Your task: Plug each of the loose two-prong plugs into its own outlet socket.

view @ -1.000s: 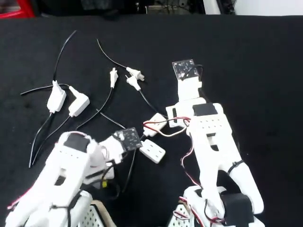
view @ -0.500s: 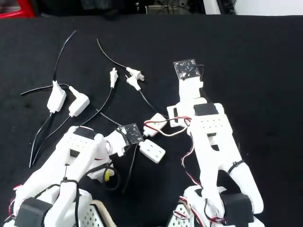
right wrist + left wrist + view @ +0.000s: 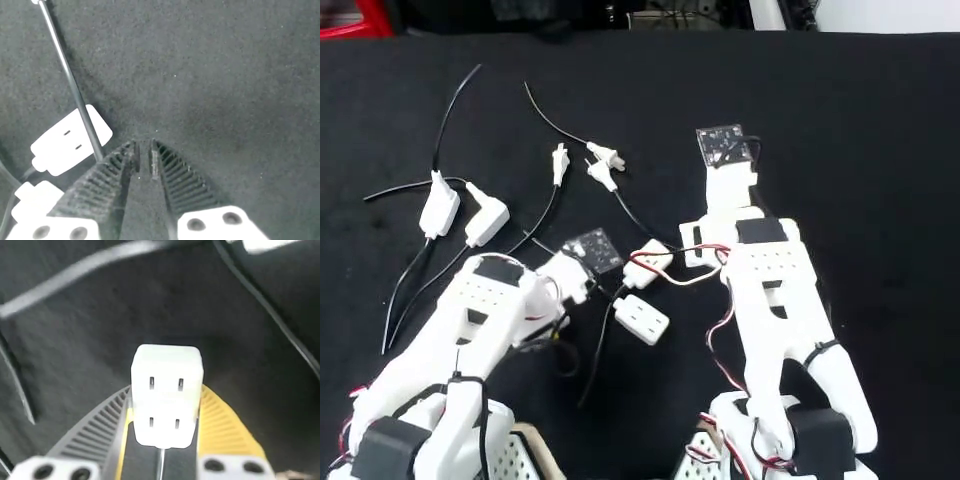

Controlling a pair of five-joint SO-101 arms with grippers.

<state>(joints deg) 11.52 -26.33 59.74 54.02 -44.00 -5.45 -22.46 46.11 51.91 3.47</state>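
Observation:
My left gripper (image 3: 166,390) is shut on a white outlet socket (image 3: 166,385), whose slots face the camera above the black cloth. In the high view the left arm's wrist (image 3: 548,318) sits left of two more white sockets, one (image 3: 648,263) beside the other arm and one (image 3: 642,318) nearer the front. My right gripper (image 3: 143,150) is shut with nothing in it, low over the cloth, next to a socket (image 3: 70,137) crossed by a black cable (image 3: 70,82). Three small loose plugs (image 3: 560,160) (image 3: 605,153) (image 3: 603,175) lie farther back.
Two white sockets with plugs (image 3: 440,208) (image 3: 485,220) already in them and black cords lie at the left. Thin black cables (image 3: 535,235) run across the table's middle. A red and white arm wire (image 3: 670,272) loops by the right arm. Bare black cloth lies to the right.
The left arm has swung its wrist away from the table's front, toward the middle sockets. The right arm's wrist has shifted slightly to the right.

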